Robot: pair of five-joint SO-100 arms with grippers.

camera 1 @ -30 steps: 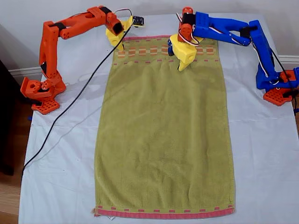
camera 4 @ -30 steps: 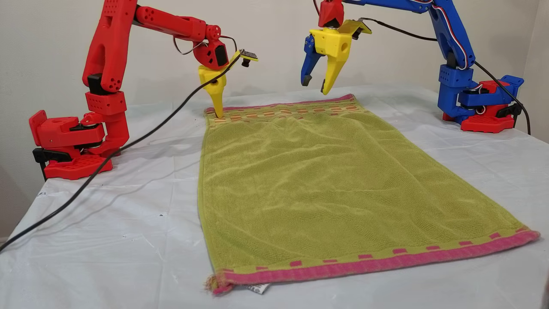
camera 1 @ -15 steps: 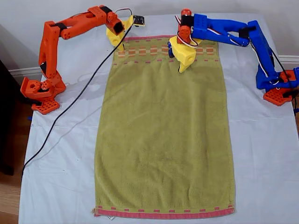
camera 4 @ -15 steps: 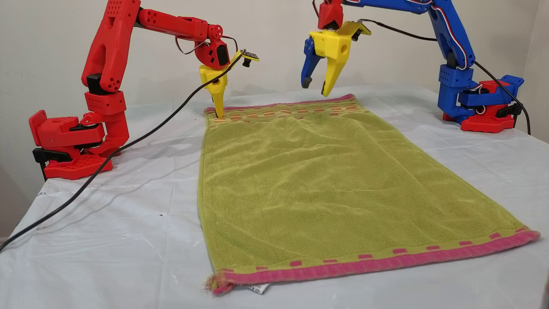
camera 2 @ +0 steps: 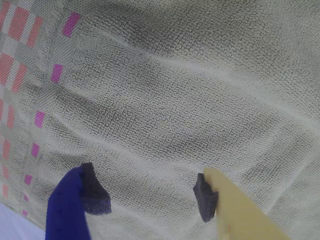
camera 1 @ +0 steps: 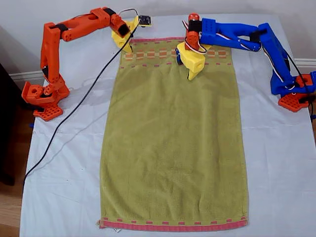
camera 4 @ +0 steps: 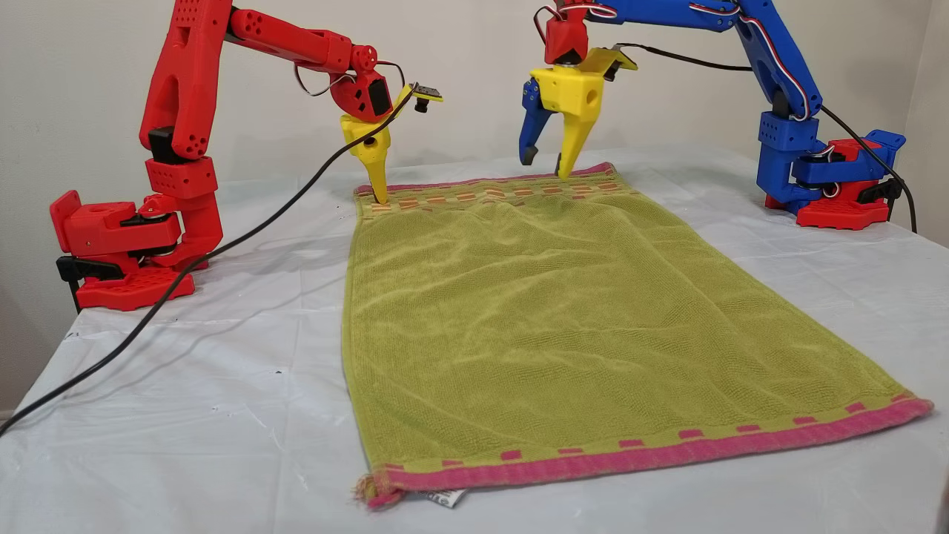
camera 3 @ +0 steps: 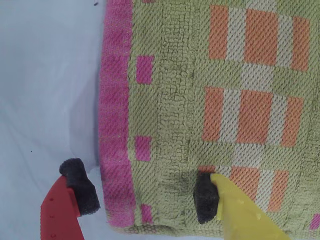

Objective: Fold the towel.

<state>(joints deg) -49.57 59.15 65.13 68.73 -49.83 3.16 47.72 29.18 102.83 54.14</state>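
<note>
My second pincer [camera 3: 140,200]: jaws parted, straddling the pink hem at the far corner of the towel [camera 1: 173,143], red jaw over the white tablecloth [camera 3: 45,90], yellow jaw on the checked band [camera 3: 250,110]. Tip down at the cloth in the other view [camera 4: 379,194]. Judged placement: set astride the edge so that closing would pinch the corner. Nothing gripped yet.

My first pincer [camera 2: 150,197]: jaws parted, empty, blue and yellow tips hanging above plain green terry beside the pink dashes. In the exterior view [camera 1: 189,74] it sits over the towel's far end, inward of the corner at the exterior view's right. Judged: not yet positioned for a grasp; the matching corner lies further toward that right side.

Towel: spread flat lengthwise on the bench, far hem between the two arms, near hem [camera 4: 652,456] at the front edge, white tag [camera 4: 445,500] peeking under one near corner. No fold made. Mild ripples across the middle.

Cable [camera 4: 185,274]: trails from the red arm across the tablecloth, clear of the towel.
</note>
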